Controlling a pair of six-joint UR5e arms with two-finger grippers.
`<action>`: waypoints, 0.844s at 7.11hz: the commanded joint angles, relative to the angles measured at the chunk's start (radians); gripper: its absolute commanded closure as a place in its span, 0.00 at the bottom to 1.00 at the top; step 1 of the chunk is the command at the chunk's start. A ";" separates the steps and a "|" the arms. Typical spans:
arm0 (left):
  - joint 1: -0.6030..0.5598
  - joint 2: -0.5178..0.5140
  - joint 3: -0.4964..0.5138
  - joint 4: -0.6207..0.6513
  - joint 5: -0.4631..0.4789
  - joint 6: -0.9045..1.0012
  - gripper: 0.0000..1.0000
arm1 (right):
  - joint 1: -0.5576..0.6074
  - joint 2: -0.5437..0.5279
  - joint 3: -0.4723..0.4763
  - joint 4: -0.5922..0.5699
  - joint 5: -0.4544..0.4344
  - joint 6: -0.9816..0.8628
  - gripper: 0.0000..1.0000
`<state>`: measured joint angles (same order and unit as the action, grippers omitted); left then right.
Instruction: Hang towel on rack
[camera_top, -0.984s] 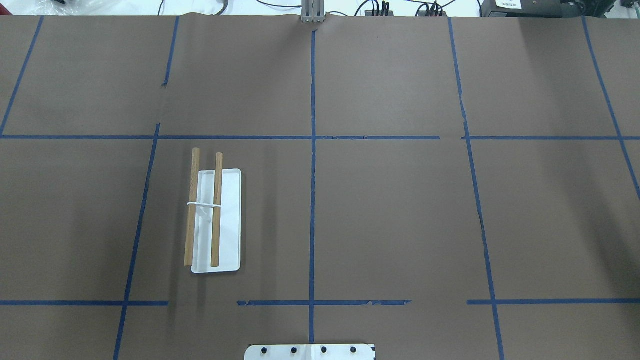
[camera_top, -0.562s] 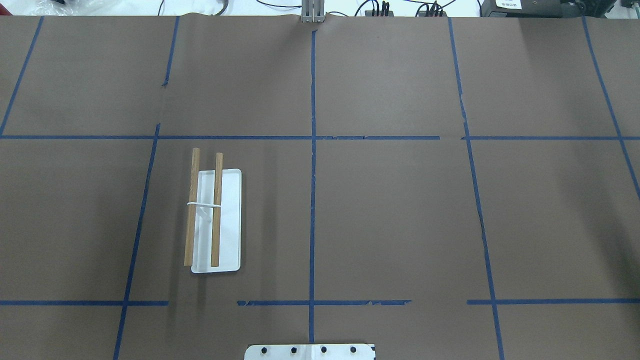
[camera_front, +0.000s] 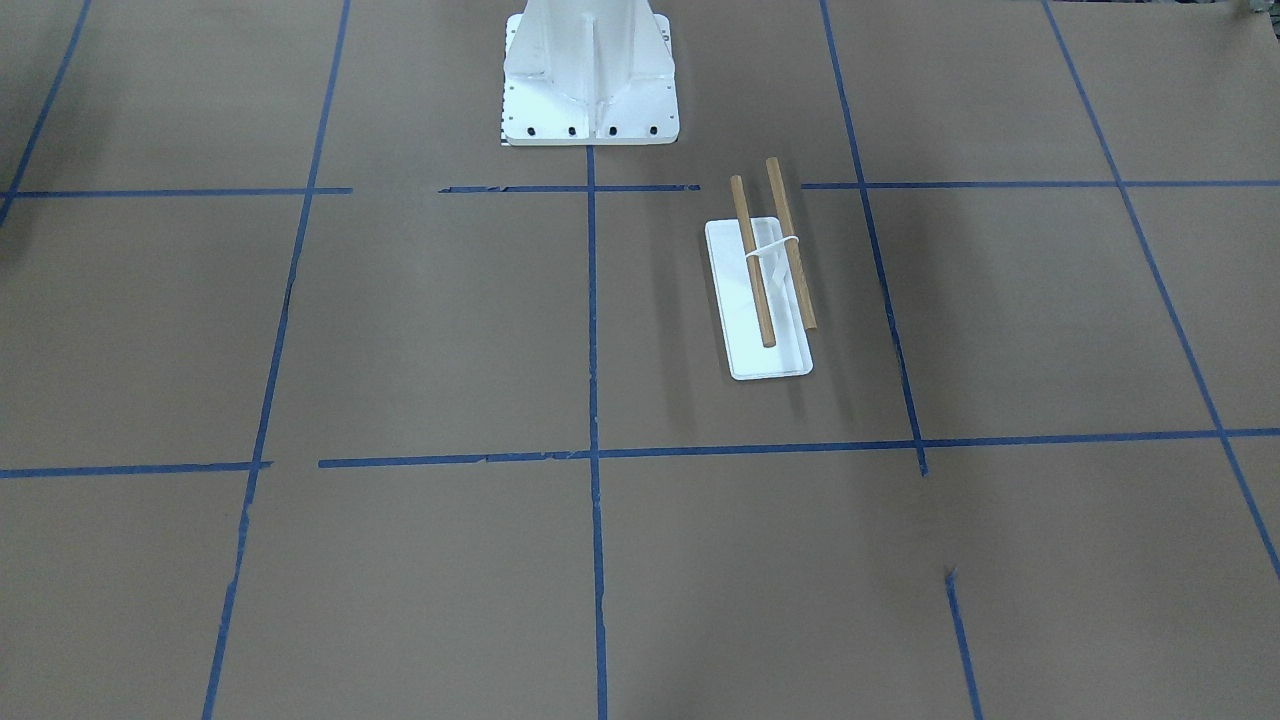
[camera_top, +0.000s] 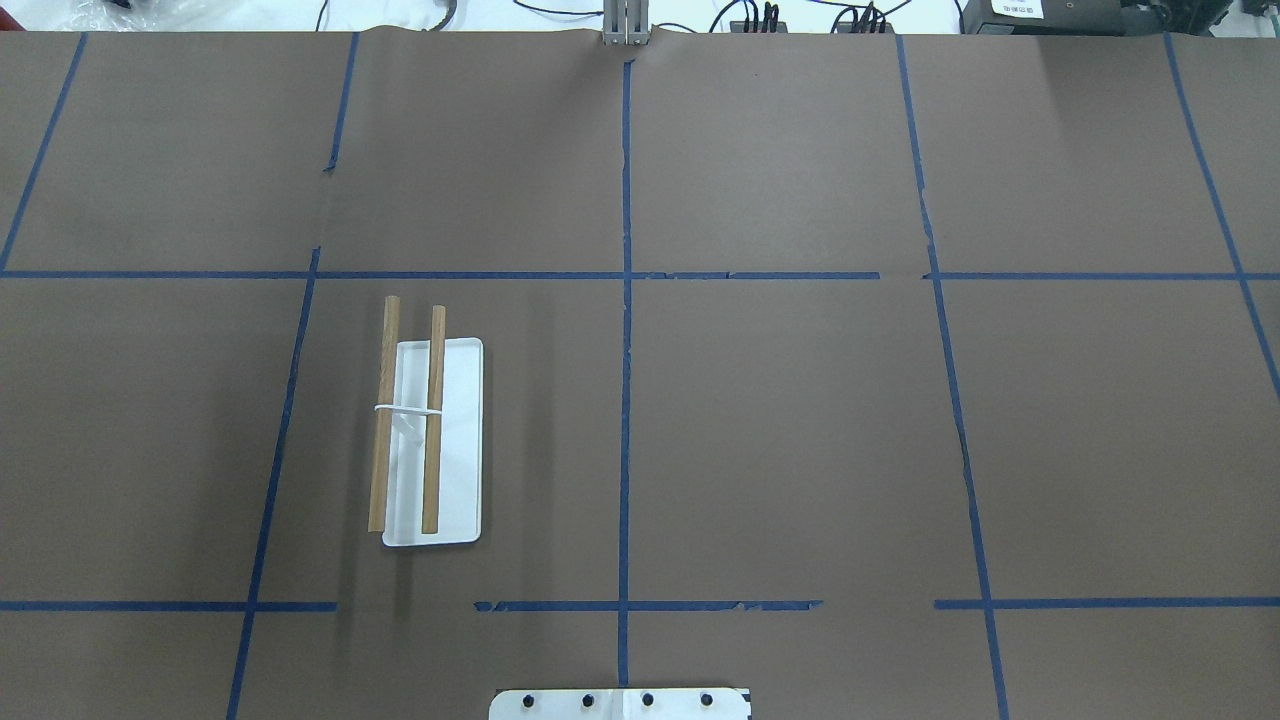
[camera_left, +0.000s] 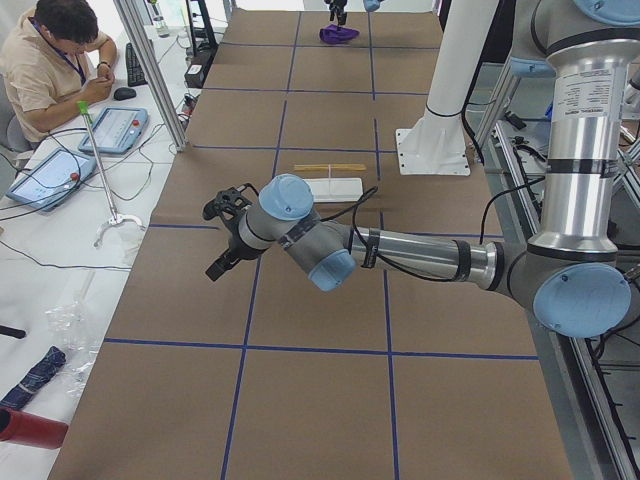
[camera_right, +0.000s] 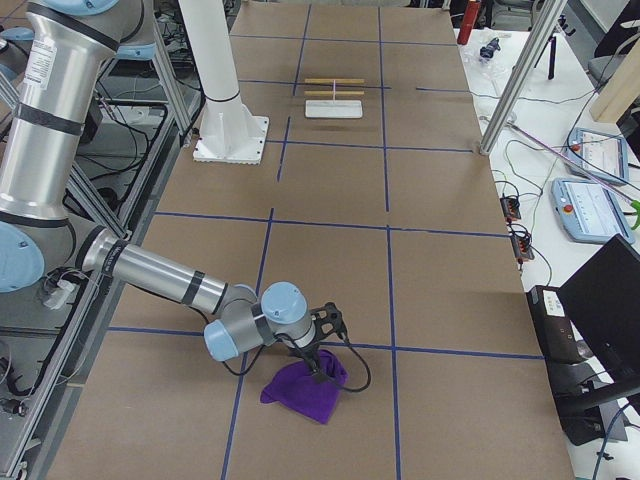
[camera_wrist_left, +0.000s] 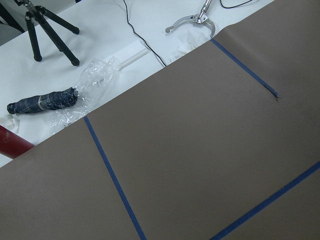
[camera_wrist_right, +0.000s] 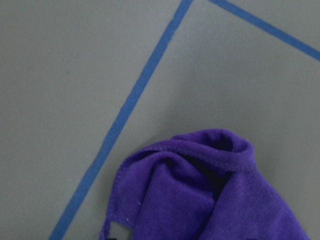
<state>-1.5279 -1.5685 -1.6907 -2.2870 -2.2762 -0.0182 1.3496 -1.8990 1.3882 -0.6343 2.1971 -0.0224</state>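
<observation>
The fuzzy, deep purple cloth towel lies crumpled in a heap on the brown-paper worktop, at the end on my robot's right, just beside a blue tape crossing. From the right wrist camera I see its folded edge and a thin loose strip at one corner, all resting flat on the paper.

The right gripper points down onto the top of the heap. It shows only in the side views, but its fingers are still apart, not clamped on the cloth. The towel looks to be bearing its own weight on the worktop.

The rack, a small stand with a flat white rectangular base and two parallel light-brown wooden dowels, sits well apart from the towel, on the robot's left half beyond the large white bolted pedestal. Both dowels are bare.

The left gripper hangs over the worktop past the rack, holding nothing that I can make out. I cannot tell how its fingers stand.

I judge the task to be at its very start. Securing the grasp, lifting, carrying the towel across and draping it over a dowel are all left to do.
</observation>
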 joint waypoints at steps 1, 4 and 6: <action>0.000 -0.005 -0.001 0.000 0.000 -0.002 0.00 | -0.026 -0.021 -0.057 0.076 0.027 0.006 0.17; 0.000 -0.007 -0.001 -0.023 -0.002 -0.023 0.00 | -0.082 -0.029 -0.061 0.074 0.035 -0.001 0.20; 0.000 -0.007 -0.001 -0.023 -0.002 -0.023 0.00 | -0.102 -0.035 -0.061 0.076 0.030 -0.011 0.80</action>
<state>-1.5279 -1.5753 -1.6920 -2.3096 -2.2779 -0.0406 1.2625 -1.9317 1.3274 -0.5595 2.2302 -0.0274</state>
